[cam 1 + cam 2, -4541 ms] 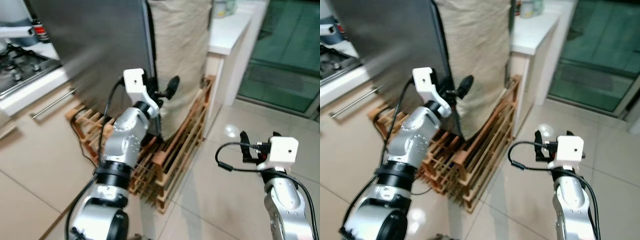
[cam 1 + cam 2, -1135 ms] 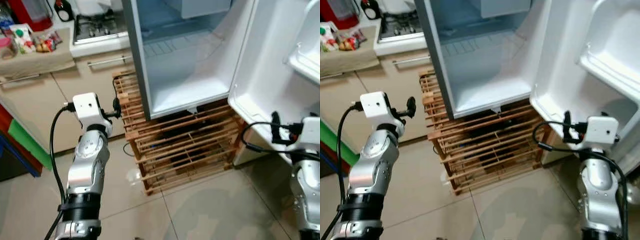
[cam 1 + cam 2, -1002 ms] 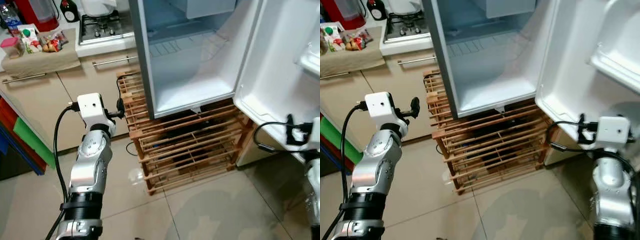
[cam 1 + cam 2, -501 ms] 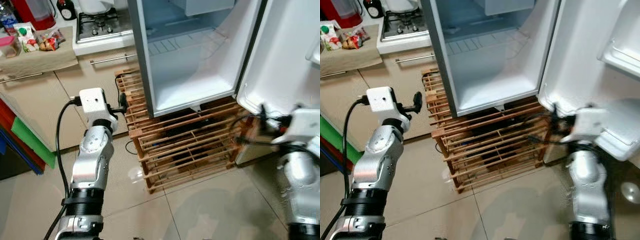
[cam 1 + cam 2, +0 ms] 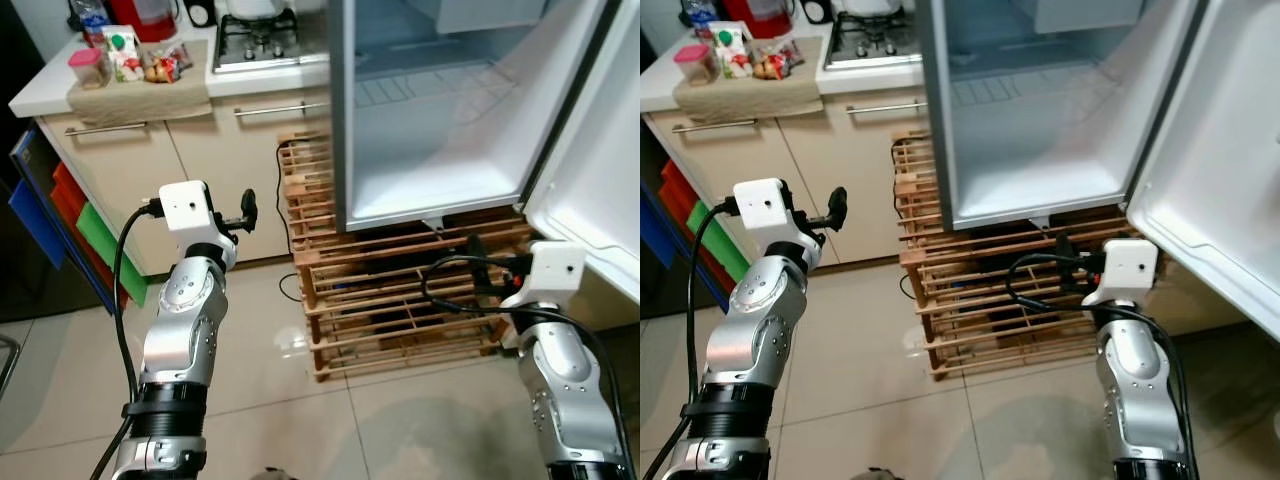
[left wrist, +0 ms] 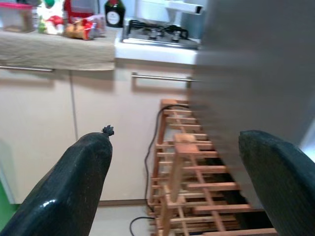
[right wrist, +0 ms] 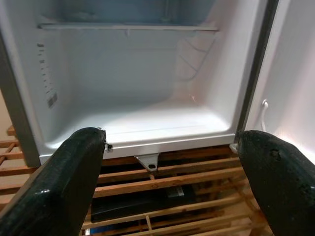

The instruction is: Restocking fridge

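Observation:
The fridge (image 5: 440, 140) stands open with a bare white lower compartment (image 7: 147, 118); its door (image 5: 600, 170) swings out to the right. Groceries (image 5: 125, 65) lie on a beige cloth on the counter at far left: a pink-lidded tub, a carton and snack packets. My left gripper (image 5: 245, 208) is raised before the cabinet fronts, open and holding nothing (image 6: 174, 142). My right gripper (image 5: 475, 255) hovers low in front of the fridge's base, open and holding nothing (image 7: 172, 142).
The fridge rests on a wooden slat rack (image 5: 400, 300) with a black cable (image 5: 283, 170) running behind it. A gas hob (image 5: 265, 30) sits on the worktop beside the fridge. Blue, red and green panels (image 5: 60, 210) lean at the cabinet's left end. Beige tiled floor (image 5: 330, 420) lies below.
The camera has swung left, bringing more of the counter and the coloured panels into view. My right arm has come inward from the door to face the fridge's base.

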Available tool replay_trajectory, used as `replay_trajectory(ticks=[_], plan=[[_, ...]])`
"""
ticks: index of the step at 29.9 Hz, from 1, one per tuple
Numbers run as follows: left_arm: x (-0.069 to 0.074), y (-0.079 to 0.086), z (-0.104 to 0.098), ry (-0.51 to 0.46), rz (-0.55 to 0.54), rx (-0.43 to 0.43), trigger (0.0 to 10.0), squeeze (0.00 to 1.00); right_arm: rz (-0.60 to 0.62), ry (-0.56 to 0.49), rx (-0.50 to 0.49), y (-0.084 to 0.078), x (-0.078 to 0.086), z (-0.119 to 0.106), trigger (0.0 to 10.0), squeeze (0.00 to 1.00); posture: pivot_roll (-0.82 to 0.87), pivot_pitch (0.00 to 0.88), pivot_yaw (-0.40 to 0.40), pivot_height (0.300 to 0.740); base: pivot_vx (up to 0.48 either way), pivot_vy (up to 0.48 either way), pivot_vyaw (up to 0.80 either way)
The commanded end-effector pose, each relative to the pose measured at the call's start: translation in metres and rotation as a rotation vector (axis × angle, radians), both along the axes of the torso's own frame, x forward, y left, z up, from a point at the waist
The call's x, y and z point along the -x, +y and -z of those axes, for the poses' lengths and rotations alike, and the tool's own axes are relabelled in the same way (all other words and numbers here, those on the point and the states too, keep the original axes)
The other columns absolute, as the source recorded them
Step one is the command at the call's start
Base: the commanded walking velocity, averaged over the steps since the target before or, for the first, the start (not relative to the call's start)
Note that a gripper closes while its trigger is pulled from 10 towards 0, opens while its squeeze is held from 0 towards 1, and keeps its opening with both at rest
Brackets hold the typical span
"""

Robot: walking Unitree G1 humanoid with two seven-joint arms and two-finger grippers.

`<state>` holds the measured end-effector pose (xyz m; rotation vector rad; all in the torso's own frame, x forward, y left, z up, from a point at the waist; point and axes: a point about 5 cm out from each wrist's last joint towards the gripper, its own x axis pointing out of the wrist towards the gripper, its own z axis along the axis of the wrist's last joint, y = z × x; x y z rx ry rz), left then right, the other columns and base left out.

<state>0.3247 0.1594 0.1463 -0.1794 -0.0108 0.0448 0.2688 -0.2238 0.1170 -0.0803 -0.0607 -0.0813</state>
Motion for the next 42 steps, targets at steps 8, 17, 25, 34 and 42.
replay_trajectory(ticks=[8,17,25,34,42], plan=[[0.000,0.015,0.002,0.018,-0.067,-0.009,10.0,0.00,-0.013,0.027,0.010,0.003,-0.003,0.005,10.0,0.00,-0.12,0.000,0.097,0.740,0.000,0.480,0.41],[0.000,0.015,0.001,0.021,-0.059,-0.047,10.0,0.00,-0.011,0.013,0.002,0.006,-0.005,0.004,10.0,0.00,-0.12,0.000,0.097,0.740,0.000,0.427,0.50],[0.003,0.020,0.001,0.021,-0.075,-0.067,10.0,0.00,-0.008,0.010,-0.002,0.006,-0.006,0.003,10.0,0.00,-0.11,0.000,0.090,0.740,0.000,0.000,0.00],[0.005,0.011,-0.003,-0.018,0.031,-0.065,10.0,0.00,-0.016,0.011,-0.014,0.011,-0.009,0.004,10.0,0.00,-0.10,0.000,0.088,0.740,0.130,0.000,0.00],[0.004,0.009,-0.005,-0.038,0.051,-0.075,10.0,0.00,-0.009,0.023,-0.078,0.022,-0.016,0.007,10.0,0.00,-0.09,0.000,0.084,0.740,0.431,0.000,0.00]])
